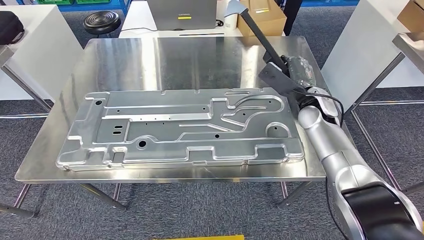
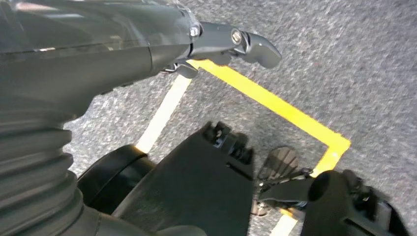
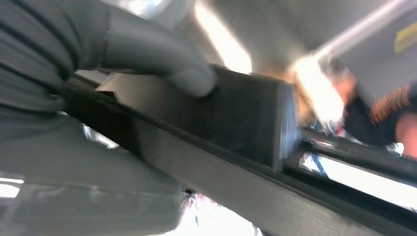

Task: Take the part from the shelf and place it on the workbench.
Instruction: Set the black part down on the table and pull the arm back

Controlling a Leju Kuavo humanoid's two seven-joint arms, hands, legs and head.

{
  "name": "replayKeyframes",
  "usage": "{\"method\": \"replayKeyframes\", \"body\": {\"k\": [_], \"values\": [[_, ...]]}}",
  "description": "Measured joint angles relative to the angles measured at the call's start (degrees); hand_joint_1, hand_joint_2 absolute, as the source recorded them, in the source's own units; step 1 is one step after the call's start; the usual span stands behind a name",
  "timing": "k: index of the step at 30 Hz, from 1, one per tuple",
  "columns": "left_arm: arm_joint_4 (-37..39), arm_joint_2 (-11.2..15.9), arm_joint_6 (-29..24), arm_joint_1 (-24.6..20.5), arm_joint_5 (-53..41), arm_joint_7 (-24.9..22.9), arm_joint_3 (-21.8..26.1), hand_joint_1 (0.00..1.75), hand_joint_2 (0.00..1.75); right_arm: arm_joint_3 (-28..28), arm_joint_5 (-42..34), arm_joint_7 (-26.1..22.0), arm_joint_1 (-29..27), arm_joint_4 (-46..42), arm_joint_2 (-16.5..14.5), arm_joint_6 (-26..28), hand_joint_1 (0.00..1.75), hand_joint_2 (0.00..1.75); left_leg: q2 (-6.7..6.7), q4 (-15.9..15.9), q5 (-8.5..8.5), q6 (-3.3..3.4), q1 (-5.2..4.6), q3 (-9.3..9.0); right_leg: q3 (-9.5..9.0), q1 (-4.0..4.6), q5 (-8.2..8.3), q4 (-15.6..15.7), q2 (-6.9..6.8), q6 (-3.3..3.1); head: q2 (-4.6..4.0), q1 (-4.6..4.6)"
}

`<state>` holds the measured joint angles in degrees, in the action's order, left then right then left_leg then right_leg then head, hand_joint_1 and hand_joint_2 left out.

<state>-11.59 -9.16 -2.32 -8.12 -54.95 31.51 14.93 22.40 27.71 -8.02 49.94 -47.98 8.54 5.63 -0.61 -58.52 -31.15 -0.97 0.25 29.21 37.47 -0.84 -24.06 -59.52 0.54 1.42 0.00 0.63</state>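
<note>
Our right hand grips a long dark part by its flat lower end, holding it tilted above the far right corner of the steel tabletop. In the right wrist view our thumb presses on the part's dark plate. A large stamped metal panel lies flat on the tabletop. Our left hand hangs over grey carpet with yellow tape, holding nothing, its fingers loose.

Factory workshop: steel workbench at centre, stamped metal panel, yellow floor tape, cardboard boxes at top.
</note>
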Motion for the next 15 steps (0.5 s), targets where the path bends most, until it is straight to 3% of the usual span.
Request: {"method": "replayKeyframes", "body": {"k": [5,15], "values": [[-0.1,0.0,1.3,-0.5,0.6,0.0,-0.1,0.0,1.75,-3.3,-11.8,-0.2,4.0,12.5,-6.5,-11.0,1.75,1.75,0.05,0.0,-0.02,-0.02,0.07,-0.04,-0.07,0.16,-0.02,0.0,0.06,-0.01,0.0,0.1],[-0.1,0.6,3.1,-0.5,-0.2,-0.2,-1.0,0.0,1.75,-0.6,-5.8,0.1,7.5,21.6,-16.7,-11.9,1.75,1.75,1.07,0.1,-0.13,-0.09,0.34,-0.43,-0.17,0.25,0.16,0.1,1.0,-0.24,0.0,-0.18]]}}
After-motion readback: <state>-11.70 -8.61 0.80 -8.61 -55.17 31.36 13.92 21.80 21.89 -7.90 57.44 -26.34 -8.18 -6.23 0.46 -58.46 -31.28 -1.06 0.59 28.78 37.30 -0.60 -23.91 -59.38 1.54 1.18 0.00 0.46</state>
